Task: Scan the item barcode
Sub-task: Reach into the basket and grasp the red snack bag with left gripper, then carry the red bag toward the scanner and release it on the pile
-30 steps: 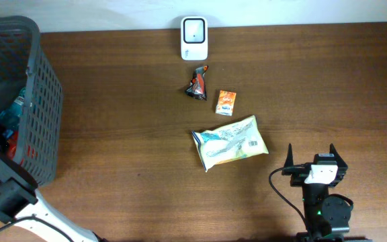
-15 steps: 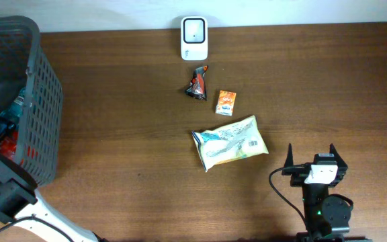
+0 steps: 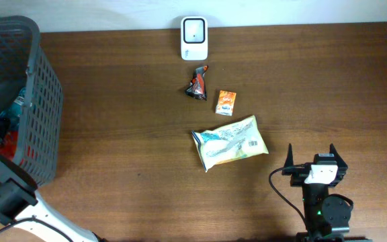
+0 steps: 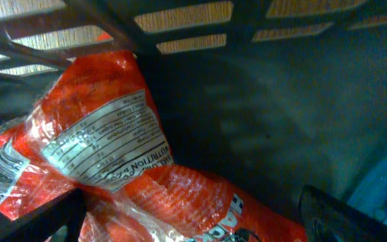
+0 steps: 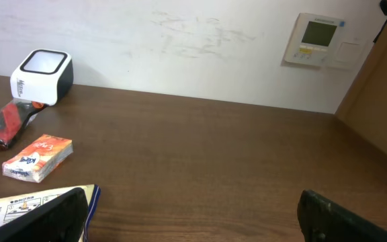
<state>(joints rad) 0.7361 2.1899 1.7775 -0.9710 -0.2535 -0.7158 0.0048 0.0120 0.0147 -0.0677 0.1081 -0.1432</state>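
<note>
Left claw (image 4: 192, 205) wide inside grey basket (image 3: 46, 114), hidden overhead, red packet (image 4: 106, 148) cut off beneath, right claw (image 3: 312, 150) wide above tabletop (image 3: 113, 141).

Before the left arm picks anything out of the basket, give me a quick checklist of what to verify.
1. The left hand is open: ok.
2. The red packet lies right in front of that hand, inside the basket: ok.
3. Its barcode faces the camera: ok; it shows beside the nutrition label.
4. The scanner has nothing on it: ok.
5. The right hand is open, holds nothing and sits away from the scanner: ok.
</note>
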